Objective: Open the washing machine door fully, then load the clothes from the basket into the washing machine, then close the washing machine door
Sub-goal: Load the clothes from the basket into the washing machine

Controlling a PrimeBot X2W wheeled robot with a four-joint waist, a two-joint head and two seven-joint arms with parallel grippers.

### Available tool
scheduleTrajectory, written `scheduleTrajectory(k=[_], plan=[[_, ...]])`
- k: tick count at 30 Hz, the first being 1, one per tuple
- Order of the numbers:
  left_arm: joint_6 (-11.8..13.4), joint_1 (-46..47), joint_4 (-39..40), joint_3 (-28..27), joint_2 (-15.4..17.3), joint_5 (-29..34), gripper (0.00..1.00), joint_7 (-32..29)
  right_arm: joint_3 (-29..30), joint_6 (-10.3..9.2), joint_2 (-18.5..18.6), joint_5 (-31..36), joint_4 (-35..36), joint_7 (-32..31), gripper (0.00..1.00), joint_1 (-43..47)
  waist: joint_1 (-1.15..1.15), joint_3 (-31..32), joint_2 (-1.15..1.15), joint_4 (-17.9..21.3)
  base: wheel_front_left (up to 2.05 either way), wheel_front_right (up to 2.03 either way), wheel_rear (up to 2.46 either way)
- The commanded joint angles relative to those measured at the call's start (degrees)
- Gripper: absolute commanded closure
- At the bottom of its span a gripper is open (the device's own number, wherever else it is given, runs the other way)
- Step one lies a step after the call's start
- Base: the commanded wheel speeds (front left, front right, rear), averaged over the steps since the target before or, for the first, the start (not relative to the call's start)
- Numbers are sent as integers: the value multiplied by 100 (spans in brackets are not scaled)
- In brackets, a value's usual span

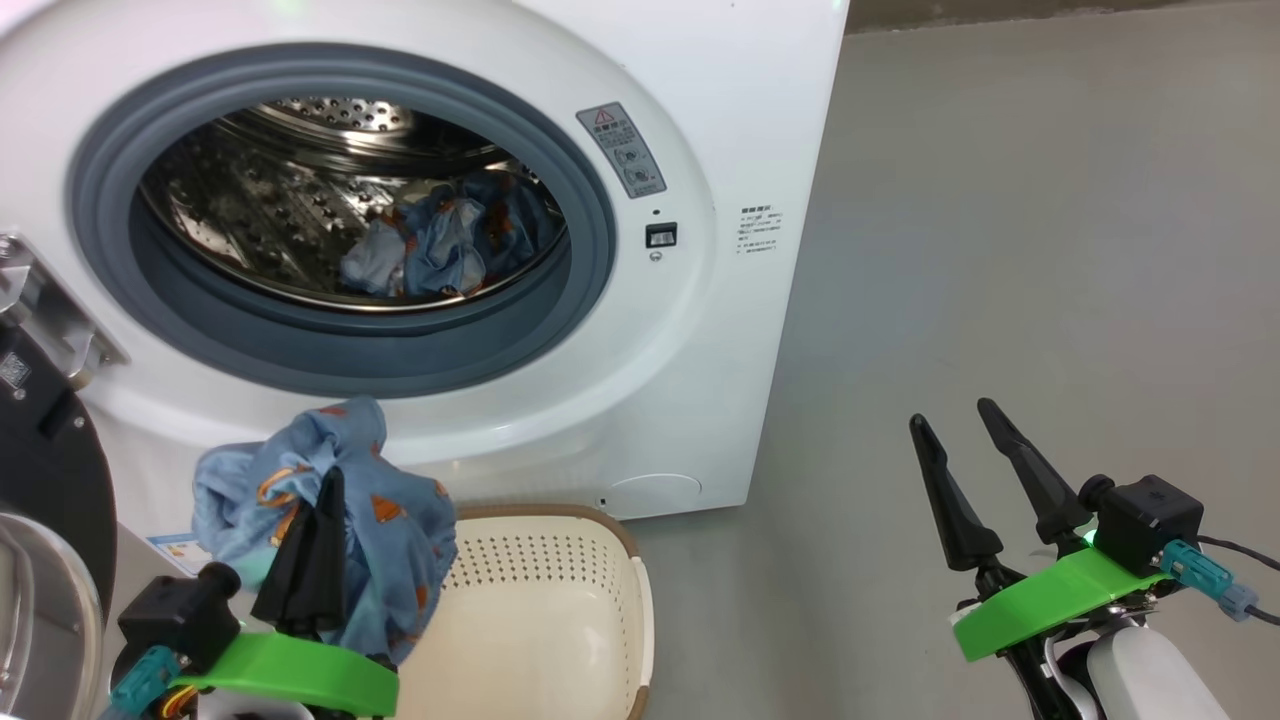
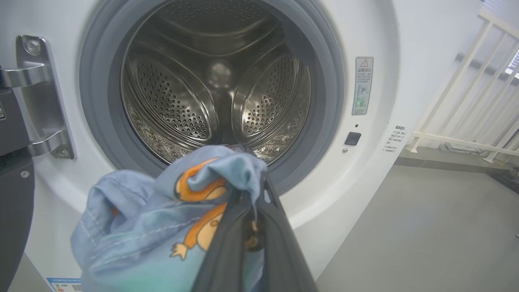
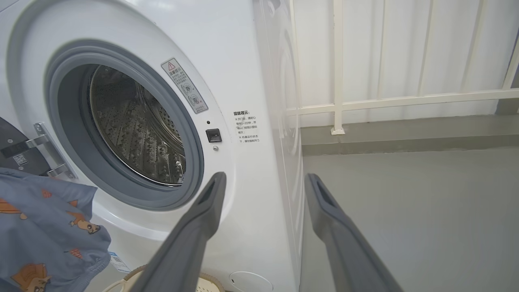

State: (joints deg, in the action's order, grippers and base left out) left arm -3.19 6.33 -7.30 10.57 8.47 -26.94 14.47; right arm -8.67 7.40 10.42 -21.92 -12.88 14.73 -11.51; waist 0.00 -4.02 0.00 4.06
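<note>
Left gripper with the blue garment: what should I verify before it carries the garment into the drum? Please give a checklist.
1. Left gripper shut on the blue garment: ok.
2. Washing machine door swung clear of the opening: ok.
3. Room in the drum beside the clothes lying there: ok.
4. Right gripper open, off to the side: ok.
5. Basket holds nothing more: cannot tell, garment hides part.
</note>
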Motion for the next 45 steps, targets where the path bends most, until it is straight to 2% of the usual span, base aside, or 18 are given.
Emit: scheduleTrajectory(k=[1,17,25,35,45], plan=[[46,63,226,-232,78,99,100,52,-98,9,45,-67,146,27,0,14,0,23,0,-22,0,0,0],[14,-47,263,-383,-68,275,100,52,-120,9,59,-66,161,27,0,35,0,73,0,-23,0,0,0],[-50,262,278,-457,-126,253,100,52,-144,9,58,-74,179,27,0,9,0,-40,0,9,0,0,0],[-163,1573,-339,-525,-3,300,100,52,-186,9,44,-65,216,27,0,-178,0,-455,0,207,0,0,0],[-315,3284,-1803,-594,50,242,100,52,-147,9,-95,37,338,27,0,-393,0,-1305,0,510,0,0,0]])
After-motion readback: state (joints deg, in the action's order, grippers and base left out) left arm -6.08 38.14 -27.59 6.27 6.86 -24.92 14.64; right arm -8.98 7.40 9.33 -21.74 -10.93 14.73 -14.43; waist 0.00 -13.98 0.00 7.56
